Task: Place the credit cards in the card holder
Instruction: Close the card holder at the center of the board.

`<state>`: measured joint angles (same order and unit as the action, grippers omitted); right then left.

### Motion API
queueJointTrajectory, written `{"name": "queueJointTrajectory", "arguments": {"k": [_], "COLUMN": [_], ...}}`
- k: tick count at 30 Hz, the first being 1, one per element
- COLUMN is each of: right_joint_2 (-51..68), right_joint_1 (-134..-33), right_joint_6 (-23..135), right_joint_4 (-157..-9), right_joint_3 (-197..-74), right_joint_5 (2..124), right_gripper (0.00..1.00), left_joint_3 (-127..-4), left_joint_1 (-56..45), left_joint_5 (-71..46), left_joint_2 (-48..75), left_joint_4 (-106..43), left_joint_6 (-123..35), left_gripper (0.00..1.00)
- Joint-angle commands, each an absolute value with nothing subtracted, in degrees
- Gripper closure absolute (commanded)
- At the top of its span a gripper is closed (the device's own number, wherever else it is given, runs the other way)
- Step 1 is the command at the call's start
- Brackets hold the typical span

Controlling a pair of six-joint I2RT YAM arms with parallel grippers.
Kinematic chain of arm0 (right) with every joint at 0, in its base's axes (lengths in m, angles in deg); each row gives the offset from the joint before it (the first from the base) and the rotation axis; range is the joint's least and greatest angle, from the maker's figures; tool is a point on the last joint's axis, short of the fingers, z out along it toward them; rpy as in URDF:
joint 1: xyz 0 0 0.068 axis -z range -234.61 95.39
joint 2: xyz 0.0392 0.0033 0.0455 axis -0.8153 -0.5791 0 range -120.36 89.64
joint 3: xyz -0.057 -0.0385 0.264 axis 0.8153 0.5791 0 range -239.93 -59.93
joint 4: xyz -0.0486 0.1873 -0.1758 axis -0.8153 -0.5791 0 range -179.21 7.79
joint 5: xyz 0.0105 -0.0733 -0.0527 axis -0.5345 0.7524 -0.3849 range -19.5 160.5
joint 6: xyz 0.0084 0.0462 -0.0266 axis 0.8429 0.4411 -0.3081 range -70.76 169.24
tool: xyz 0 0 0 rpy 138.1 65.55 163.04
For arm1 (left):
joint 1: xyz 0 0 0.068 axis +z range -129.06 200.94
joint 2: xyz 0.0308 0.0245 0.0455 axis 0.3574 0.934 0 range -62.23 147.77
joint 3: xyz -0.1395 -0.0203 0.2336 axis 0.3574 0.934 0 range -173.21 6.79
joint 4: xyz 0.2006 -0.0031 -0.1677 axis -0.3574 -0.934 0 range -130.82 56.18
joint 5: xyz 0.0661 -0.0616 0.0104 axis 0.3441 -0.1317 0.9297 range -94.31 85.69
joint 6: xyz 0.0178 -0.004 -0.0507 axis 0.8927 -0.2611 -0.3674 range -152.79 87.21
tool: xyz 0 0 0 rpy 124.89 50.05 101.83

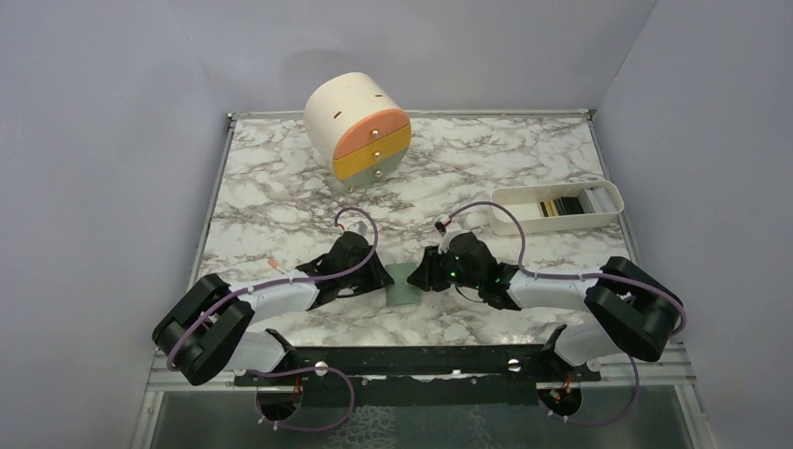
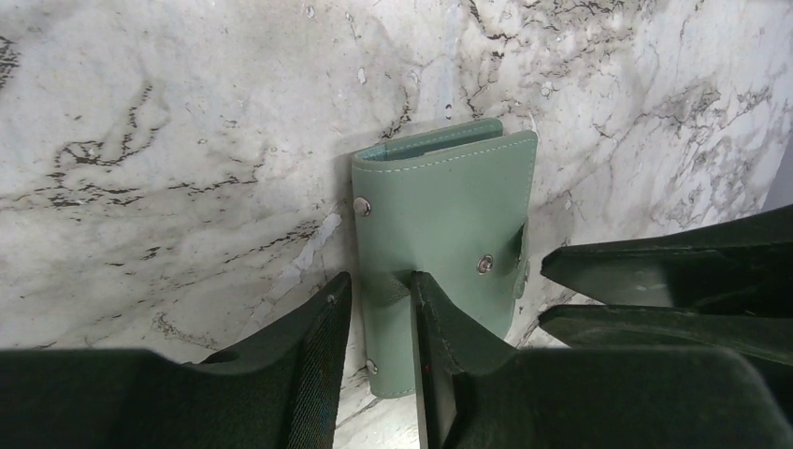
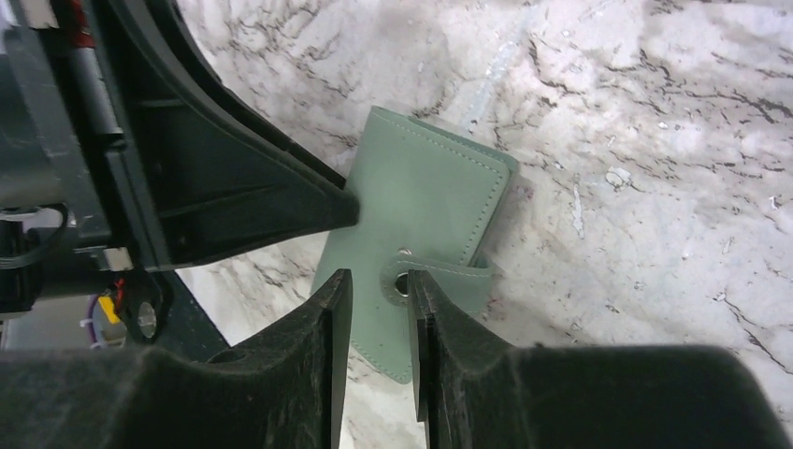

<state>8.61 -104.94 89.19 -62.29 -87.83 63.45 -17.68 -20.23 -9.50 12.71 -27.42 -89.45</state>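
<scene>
Closest to your left wrist camera, the left gripper [image 2: 379, 285] stood with its two black fingers [image 2: 309, 355] drawn close together on the near edge of the card holder [image 2: 439, 206]. You could see a fold of the green cover rising into the narrow gap between them, so treat that gripper as clamped on the card holder.

The card holder lay folded flat on the marble table [image 2: 168, 140], near the front edge and midway between the two arms. Metal snap studs [image 2: 483, 265] showed on its cover.

From your right wrist camera, the right gripper [image 3: 379, 281] had its fingers straddling the snap tab [image 3: 439, 271] that wrapped round the card holder's edge. The gap was narrow and the tab's round end sat in line with it. You could not tell from any view whether those fingers pinched the tab or merely flanked it. The tip of the left gripper touched the opposite edge of the card holder in that same view.

In the top view, both arms reached inward from their bases, and the grippers pointed at each other with the card holder between their tips.

The credit cards [image 1: 561, 205] stood on edge in a long white tray [image 1: 552, 224] at the right side of the table, well apart from the card holder. You could make out black, tan and pale cards there. A cream cylinder [image 1: 346, 108] with orange, yellow and grey drawers stood at the far side of the table, left of the tray.
</scene>
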Motion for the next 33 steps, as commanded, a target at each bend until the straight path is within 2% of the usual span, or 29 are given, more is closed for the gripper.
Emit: {"name": "queueJointTrajectory", "arguments": {"k": [1, 10, 24, 33], "right_joint_2": [5.69, 0.88, 5.77, 1.39], "right_joint_1": [-105.41, -105.41, -105.41, -105.41], "right_joint_6": [88.09, 89.58, 89.72, 89.17], "right_joint_4": [-63.56, -58.39, -59.24, -58.11], "right_joint_3": [-88.33, -88.93, -89.11, -88.92], "right_joint_5": [61.72, 58.45, 58.48, 60.08], "right_gripper": [0.72, 0.74, 0.77, 0.77], "left_joint_3": [-16.95, -15.04, -14.82, -15.35], "left_joint_1": [-20.20, -20.29, -20.31, -20.31], "left_joint_5": [-11.07, -12.66, -12.28, -12.22], "left_joint_2": [13.74, 13.28, 13.01, 13.09], "left_joint_4": [-26.67, -23.57, -24.11, -25.39], "left_joint_6": [-89.48, -91.21, -91.13, -91.26], "left_gripper": [0.69, 0.73, 0.75, 0.75]}}
